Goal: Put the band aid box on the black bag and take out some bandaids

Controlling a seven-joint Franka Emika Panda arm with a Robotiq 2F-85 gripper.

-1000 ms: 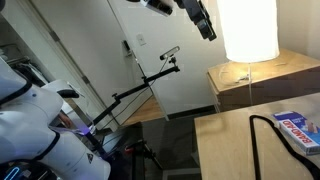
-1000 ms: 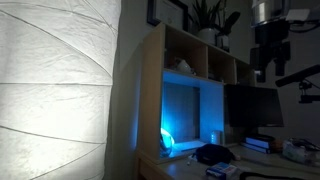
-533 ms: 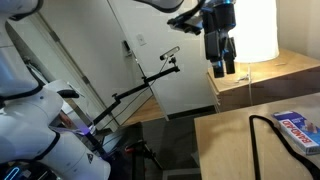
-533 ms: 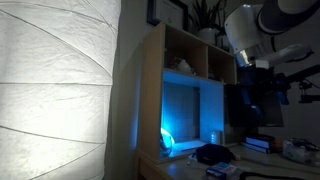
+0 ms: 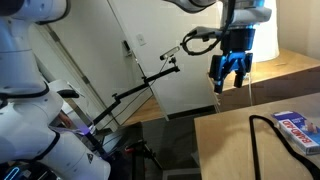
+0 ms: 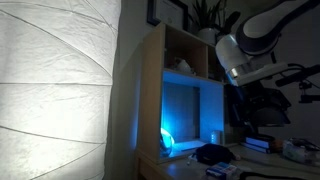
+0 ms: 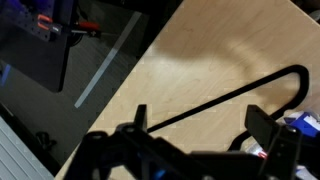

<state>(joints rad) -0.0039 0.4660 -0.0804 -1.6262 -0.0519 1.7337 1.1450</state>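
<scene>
The band aid box [image 5: 298, 129], blue and white with a red stripe, lies flat on the wooden table [image 5: 225, 150] at the right edge of an exterior view. A bit of it shows at the right edge of the wrist view [image 7: 303, 124]. A thin black strap [image 5: 259, 132] loops across the table beside it and also shows in the wrist view [image 7: 240, 92]. My gripper [image 5: 229, 78] hangs open and empty above the table, left of the box. In the wrist view its gripper [image 7: 203, 125] has the jaws spread over the wood and the black strap. The black bag is visible in an exterior view.
A lit white lamp [image 5: 250, 30] stands on a wooden side unit [image 5: 262, 75] behind the gripper. A shelf unit with blue light [image 6: 190, 105], a monitor and dark clutter [image 6: 212, 155] show in an exterior view. The table edge drops to a dark floor [image 7: 60, 60].
The arm has come down from the top of the picture toward the table, and the gripper now points downward, left of the box. Nothing was picked up.
</scene>
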